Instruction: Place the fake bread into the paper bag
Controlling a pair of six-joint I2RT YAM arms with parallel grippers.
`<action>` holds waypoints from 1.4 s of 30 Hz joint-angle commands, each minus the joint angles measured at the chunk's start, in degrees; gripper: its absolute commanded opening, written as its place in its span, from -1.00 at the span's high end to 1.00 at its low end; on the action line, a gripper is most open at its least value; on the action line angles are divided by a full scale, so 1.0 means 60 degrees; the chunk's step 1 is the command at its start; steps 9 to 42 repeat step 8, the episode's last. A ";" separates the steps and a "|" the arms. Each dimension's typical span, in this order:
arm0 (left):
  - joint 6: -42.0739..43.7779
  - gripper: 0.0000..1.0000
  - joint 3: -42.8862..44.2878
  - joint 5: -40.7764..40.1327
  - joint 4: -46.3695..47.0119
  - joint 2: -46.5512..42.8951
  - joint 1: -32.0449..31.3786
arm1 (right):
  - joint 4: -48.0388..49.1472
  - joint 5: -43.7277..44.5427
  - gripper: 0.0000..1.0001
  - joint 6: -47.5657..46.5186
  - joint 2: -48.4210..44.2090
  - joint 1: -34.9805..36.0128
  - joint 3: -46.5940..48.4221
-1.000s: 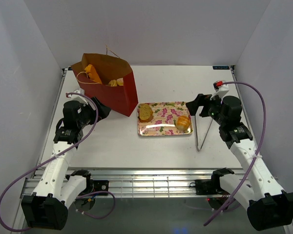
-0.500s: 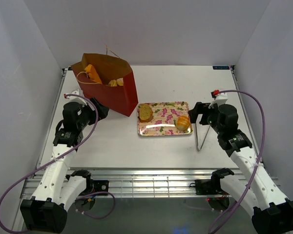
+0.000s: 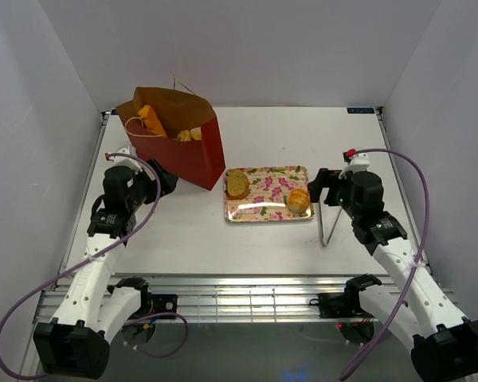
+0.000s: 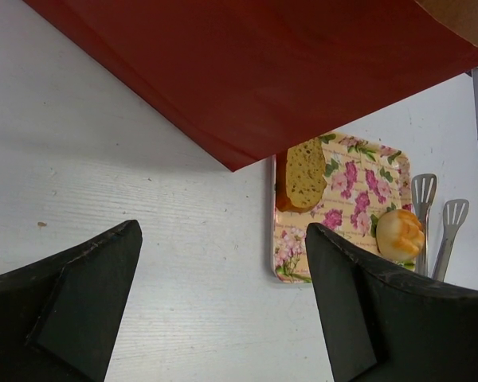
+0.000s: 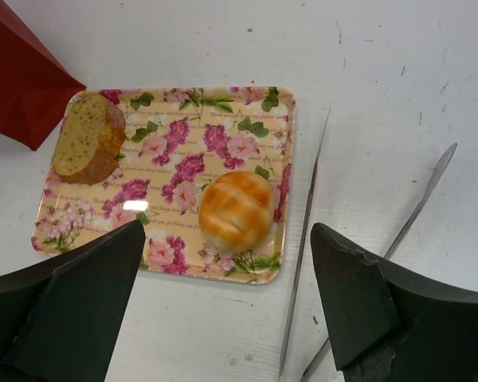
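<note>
Fake bread (image 3: 299, 200) left to move: two pieces, both on the pink floral tray (image 3: 268, 216) at mid-surface; the rest sits in the paper bag (image 3: 183, 155) at the tray's 10 o'clock. Change over the last second: the right arm has dropped and drawn in, so the right pincer (image 5: 229, 231) now hangs at the tray's 3 o'clock edge, fingers wide apart and empty, framing the round roll (image 5: 237, 208). The left pincer (image 4: 223, 231) has barely shifted; it stays raised by the bag's near face, likewise spread with nothing held. Tray contents and bag unchanged. Reading: approach for the next pick is set up and the roll looks the likely target. Materials: the roll is a glossy golden-orange dome with a scored lattice top, probably slick under the fingers. The toast slice (image 5: 84, 143) is flat with a speckled crumb face and brown crust, lying at the tray's 9 o'clock end close to the bag's corner. The tray is shiny, rectangular, with rounded corners, a raised rim and a glare spot. The bag is matte dark red paper with creased brown inner walls and a thin cord handle; orange and pale pastries show inside, count not resolvable from above. Thin bright metal tongs (image 3: 331, 215) with slotted ends lie on the white surface (image 3: 183, 231) just beyond the tray's 3 o'clock edge.
</note>
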 commanded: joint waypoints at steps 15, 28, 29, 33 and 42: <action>0.0041 -0.88 0.0021 -0.0190 -0.0085 0.0010 -0.0047 | 0.0284 0.0357 -0.80 0.0229 -0.0156 0.0029 0.0151; 0.0041 -0.88 0.0021 -0.0190 -0.0085 0.0010 -0.0047 | 0.0284 0.0357 -0.80 0.0229 -0.0156 0.0029 0.0151; 0.0041 -0.88 0.0021 -0.0190 -0.0085 0.0010 -0.0047 | 0.0284 0.0357 -0.80 0.0229 -0.0156 0.0029 0.0151; 0.0041 -0.88 0.0021 -0.0190 -0.0085 0.0010 -0.0047 | 0.0284 0.0357 -0.80 0.0229 -0.0156 0.0029 0.0151; 0.0041 -0.88 0.0021 -0.0190 -0.0085 0.0010 -0.0047 | 0.0284 0.0357 -0.80 0.0229 -0.0156 0.0029 0.0151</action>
